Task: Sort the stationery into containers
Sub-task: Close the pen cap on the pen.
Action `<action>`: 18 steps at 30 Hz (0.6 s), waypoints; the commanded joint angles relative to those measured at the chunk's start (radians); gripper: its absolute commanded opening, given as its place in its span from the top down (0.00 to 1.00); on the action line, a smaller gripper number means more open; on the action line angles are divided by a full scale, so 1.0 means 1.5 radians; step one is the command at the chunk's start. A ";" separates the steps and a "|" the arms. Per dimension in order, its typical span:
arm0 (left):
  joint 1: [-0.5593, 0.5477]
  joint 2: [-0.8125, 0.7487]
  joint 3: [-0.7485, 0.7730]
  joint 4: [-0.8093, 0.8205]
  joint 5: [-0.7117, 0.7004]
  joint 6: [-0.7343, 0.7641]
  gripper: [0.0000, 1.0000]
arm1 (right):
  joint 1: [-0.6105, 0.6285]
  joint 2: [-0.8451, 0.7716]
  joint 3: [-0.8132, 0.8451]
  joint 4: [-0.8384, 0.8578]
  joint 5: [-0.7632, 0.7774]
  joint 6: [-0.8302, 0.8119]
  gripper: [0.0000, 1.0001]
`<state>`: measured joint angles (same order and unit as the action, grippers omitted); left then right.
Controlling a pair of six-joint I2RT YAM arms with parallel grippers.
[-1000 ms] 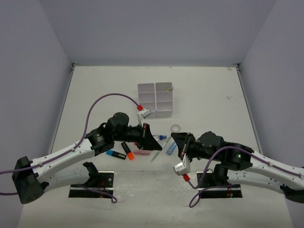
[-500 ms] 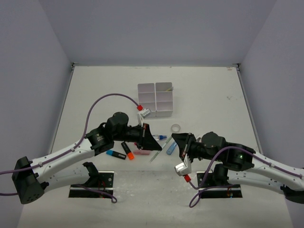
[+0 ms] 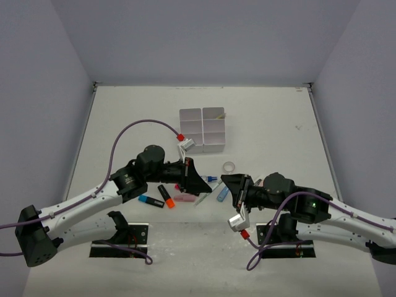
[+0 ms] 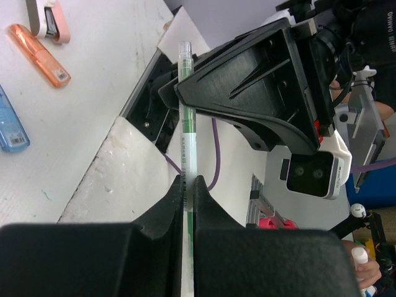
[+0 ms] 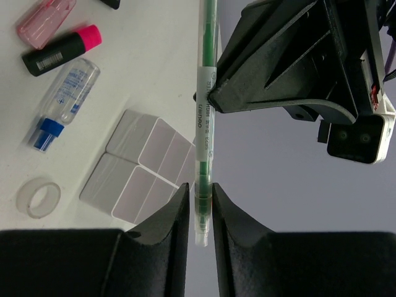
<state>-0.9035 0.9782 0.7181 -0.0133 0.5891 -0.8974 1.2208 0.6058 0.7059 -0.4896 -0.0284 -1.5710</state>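
Observation:
My left gripper is shut on a thin green pen and holds it above the table, pointing at my right gripper. In the right wrist view my right gripper straddles the pen's clear end, with a thin gap on one side. The white six-compartment tray stands behind both grippers. On the table lie a tape ring, a blue-capped glue pen, a pink-ended highlighter, an orange-ended highlighter, a blue-ended highlighter and a pink see-through plastic item.
The loose items lie in a cluster under and between the two grippers. The tray also shows in the right wrist view. A purple cable arcs over the left arm. Grey walls enclose the table on three sides.
My right gripper has moved slightly left, closer to the left gripper, and now sits around the pen's end. The left gripper has held the pen throughout.

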 commanded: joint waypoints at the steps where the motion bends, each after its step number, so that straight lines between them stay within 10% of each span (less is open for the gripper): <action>1: 0.008 -0.024 0.022 0.067 -0.009 0.012 1.00 | 0.007 0.008 -0.007 0.030 -0.034 0.010 0.77; 8: 0.009 -0.027 0.004 0.075 -0.004 0.009 1.00 | 0.007 0.010 -0.009 0.063 -0.012 0.031 0.73; 13: 0.009 -0.032 0.002 0.077 -0.004 0.007 1.00 | 0.007 0.010 -0.006 0.063 -0.003 0.038 0.98; 18: 0.009 -0.031 0.005 0.079 -0.003 0.002 1.00 | 0.007 0.012 -0.004 0.067 0.000 0.031 1.00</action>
<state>-0.8967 0.9531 0.7177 0.0208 0.5793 -0.8978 1.2240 0.6116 0.7006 -0.4172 -0.0414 -1.5345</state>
